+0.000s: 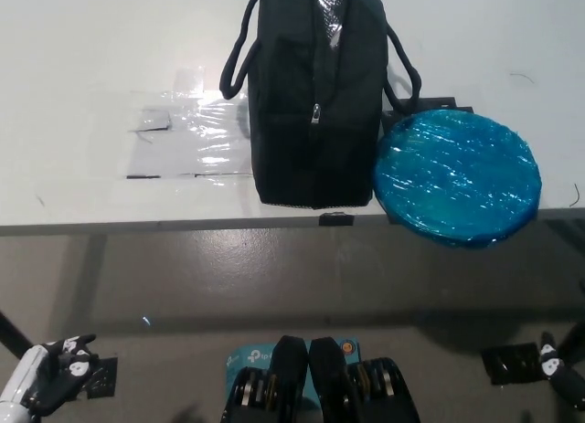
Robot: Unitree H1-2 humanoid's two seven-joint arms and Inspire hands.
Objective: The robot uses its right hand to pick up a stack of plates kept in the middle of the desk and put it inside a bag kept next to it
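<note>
A stack of blue plates (456, 177) wrapped in shiny film lies on the white desk (110, 48), its near rim jutting over the desk's front edge. Right beside it, to the picture's left and touching it, stands a black bag (315, 103) with two loop handles; its top reaches the picture's upper edge, so its opening is hardly visible. My white left hand (50, 375) hangs low at the bottom left, far below the desk, fingers apart and empty. Only a small black part of my right hand (559, 373) shows at the bottom right edge.
A patch of clear tape or film (187, 135) is stuck to the desk left of the bag. Grey floor lies below the desk's front edge, with a dark square marker (512, 362) at the lower right and a table leg (87, 259) at left.
</note>
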